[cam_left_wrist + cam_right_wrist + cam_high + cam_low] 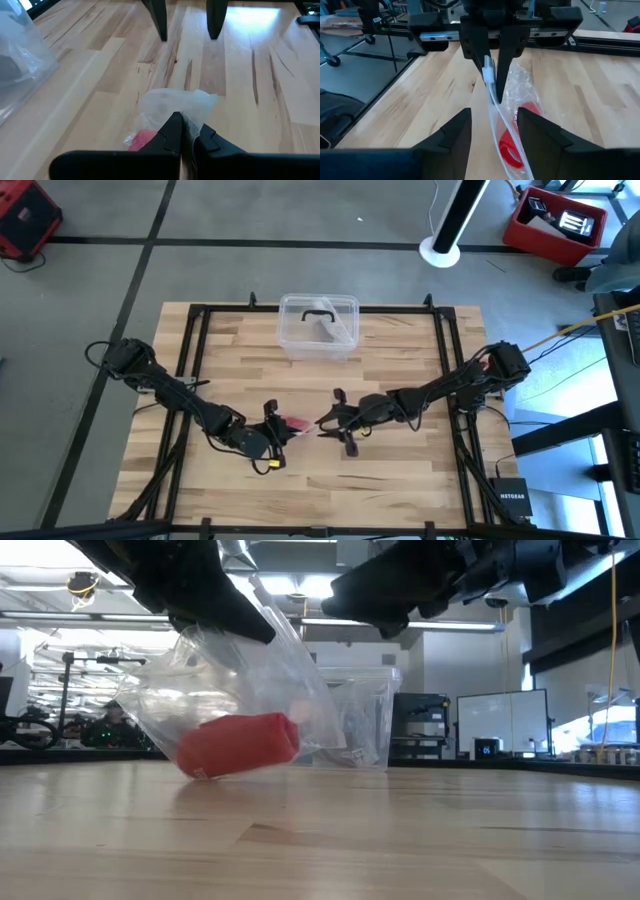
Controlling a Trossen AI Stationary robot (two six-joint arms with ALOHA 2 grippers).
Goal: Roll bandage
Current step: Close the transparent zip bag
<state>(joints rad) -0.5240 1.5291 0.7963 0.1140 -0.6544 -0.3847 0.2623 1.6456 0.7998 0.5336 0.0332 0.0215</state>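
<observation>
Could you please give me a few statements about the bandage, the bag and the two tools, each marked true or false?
1. The bandage is a red roll inside a clear plastic bag. True.
2. The left tool is shut on the bag. True.
3. The bandage lies stretched out flat across the table. False: it is rolled up.
4. The clear plastic box sits between the two tools. False: it stands at the far edge, away from both.
5. The right tool stands open, its fingers either side of the bag. True.
</observation>
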